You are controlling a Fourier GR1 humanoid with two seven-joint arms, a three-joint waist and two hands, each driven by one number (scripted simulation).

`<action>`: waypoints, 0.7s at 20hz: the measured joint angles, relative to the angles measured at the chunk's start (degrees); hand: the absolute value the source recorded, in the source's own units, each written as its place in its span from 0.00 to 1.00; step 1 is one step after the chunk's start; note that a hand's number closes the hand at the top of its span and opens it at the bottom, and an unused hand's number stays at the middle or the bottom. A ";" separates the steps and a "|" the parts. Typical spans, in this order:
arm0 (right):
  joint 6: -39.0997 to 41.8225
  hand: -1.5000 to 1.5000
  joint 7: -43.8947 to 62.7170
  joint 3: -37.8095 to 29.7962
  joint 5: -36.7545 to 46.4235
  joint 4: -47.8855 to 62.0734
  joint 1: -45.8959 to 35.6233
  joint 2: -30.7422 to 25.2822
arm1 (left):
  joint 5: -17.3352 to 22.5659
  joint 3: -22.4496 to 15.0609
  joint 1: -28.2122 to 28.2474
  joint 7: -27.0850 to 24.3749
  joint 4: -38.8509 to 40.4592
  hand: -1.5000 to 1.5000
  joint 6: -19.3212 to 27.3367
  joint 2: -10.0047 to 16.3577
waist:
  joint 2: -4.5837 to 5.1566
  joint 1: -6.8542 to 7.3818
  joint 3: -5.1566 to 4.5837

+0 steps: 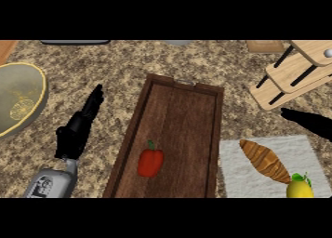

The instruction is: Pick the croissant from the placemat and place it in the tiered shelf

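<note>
While croissant (264,160) sits on placemat (314,155) at counter's near-right corner, right hand (312,123) hangs between placemat and tiered shelf (299,74), fingers straight, holding nothing. Left hand (79,130) likewise, left of tray (175,116).

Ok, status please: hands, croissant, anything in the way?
Left hand open, resting beside wooden tray. Right hand open, between croissant and tiered shelf. Croissant lies on placemat, not picked. Lemon close by it; shelf looks unblocked.

Left hand (76,132) holds its fingers straight, pointing up; right hand (318,123) stretches fingers leftward.
</note>
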 measured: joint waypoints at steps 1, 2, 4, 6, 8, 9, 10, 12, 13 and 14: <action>0.04 0.00 -0.13 0.18 1.19 0.14 0.14 1.05 | -0.22 0.46 -0.53 -0.16 0.75 0.50 -0.39 -0.10 | 0.00 0.01 -0.01; 0.33 0.00 0.56 0.45 1.92 -0.50 0.28 2.08 | -0.54 0.68 -1.27 0.35 0.87 0.50 -0.35 -0.50 | 0.02 0.02 0.00; 1.05 0.00 -0.99 -0.53 3.66 0.73 0.31 3.05 | -0.83 1.30 -1.02 -0.26 1.12 0.50 -1.04 -0.82 | 0.04 0.07 0.01; 1.63 0.00 -0.52 -0.94 4.67 -1.21 1.91 4.44 | -1.49 1.42 -0.96 -0.58 1.50 0.50 -1.05 -1.58 | 0.03 0.02 0.01; 2.33 0.00 -0.10 -0.87 6.11 -2.81 2.91 5.90 | -1.81 2.01 -1.44 0.69 0.95 0.50 -1.46 -1.71 | 0.03 0.02 0.01; 2.27 0.00 -0.33 -0.69 7.27 -2.22 2.78 6.80 | -2.11 2.01 -1.21 0.94 0.63 0.50 -1.50 -2.05 | 0.03 0.06 0.00; 2.69 0.00 0.49 -0.50 7.87 -2.47 2.53 7.69 | -1.94 2.53 -0.88 0.47 0.65 0.50 -2.22 -1.80 | 0.04 0.09 0.01; 2.70 0.00 -0.45 -0.54 9.80 -0.32 1.24 8.64 | -3.06 2.17 -0.94 0.86 0.62 0.50 -1.67 -2.81 | 0.05 0.16 0.02; 3.73 0.00 0.31 -1.13 9.68 -1.18 1.29 8.99 | -3.27 2.33 -0.72 0.03 1.16 0.50 -1.87 -3.07 | 0.07 0.14 0.02; 3.83 0.00 0.20 -1.14 10.51 -1.47 1.75 9.69 | -3.13 2.96 -1.10 -0.39 1.74 0.50 -2.46 -3.01 | 0.06 0.11 0.00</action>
